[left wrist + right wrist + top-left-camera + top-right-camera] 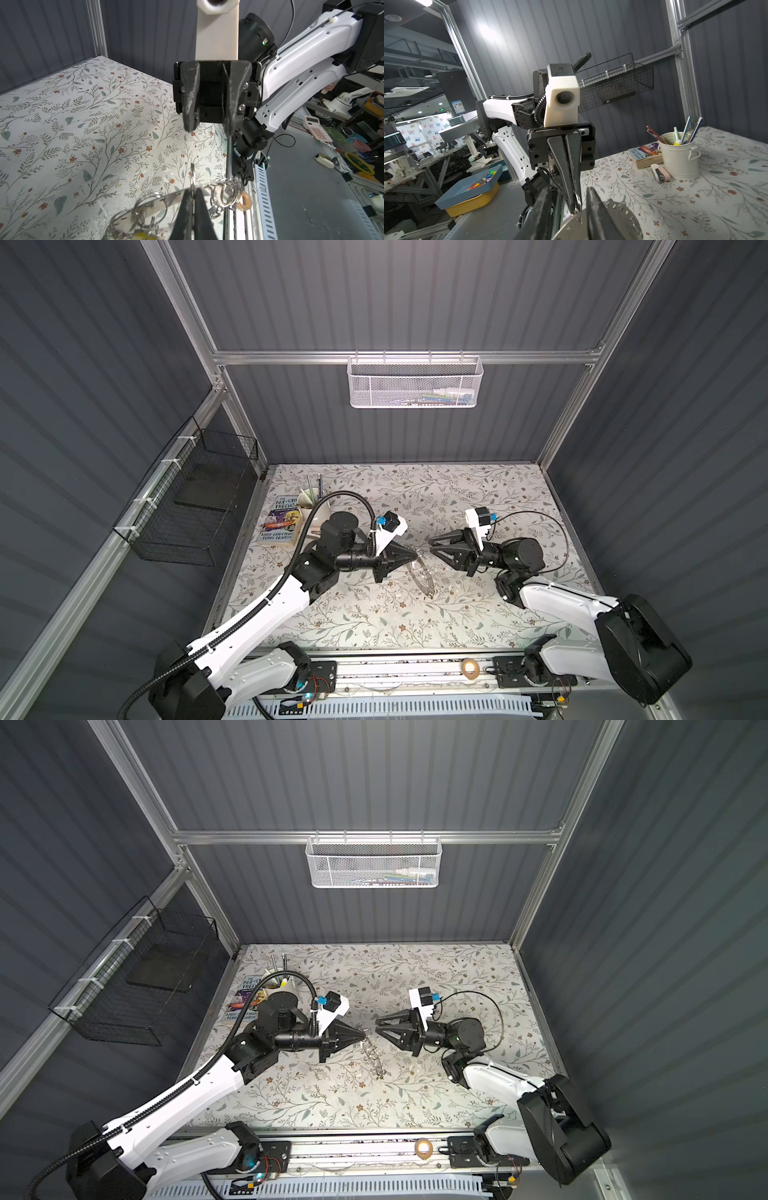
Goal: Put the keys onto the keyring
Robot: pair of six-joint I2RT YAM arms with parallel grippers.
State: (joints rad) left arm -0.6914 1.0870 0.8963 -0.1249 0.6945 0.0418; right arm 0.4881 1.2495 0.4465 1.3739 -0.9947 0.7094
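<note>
The keyring [424, 577] [376, 1058] is a flat grey metal ring with wire loops round its rim. It hangs tilted at mid-table, its lower end well above the floral surface. My left gripper [414, 554] [364, 1034] [192, 191] is shut on one small loop at the ring's upper rim. Of the keys, only a yellow tag [143, 235] shows, among the loops at the frame's edge; the keys themselves are hidden. My right gripper [432, 545] [377, 1026] [570, 189] faces the left one, open. Its fingers stand just short of the held loop without touching it.
A white pot of pens [316, 499] [679, 159], a book [280, 520] and a pink tape dispenser [660, 173] sit at the back left. A tan tape roll [470, 668] lies on the front rail. Wire baskets hang on the back wall [415, 383] and the left wall [187, 506].
</note>
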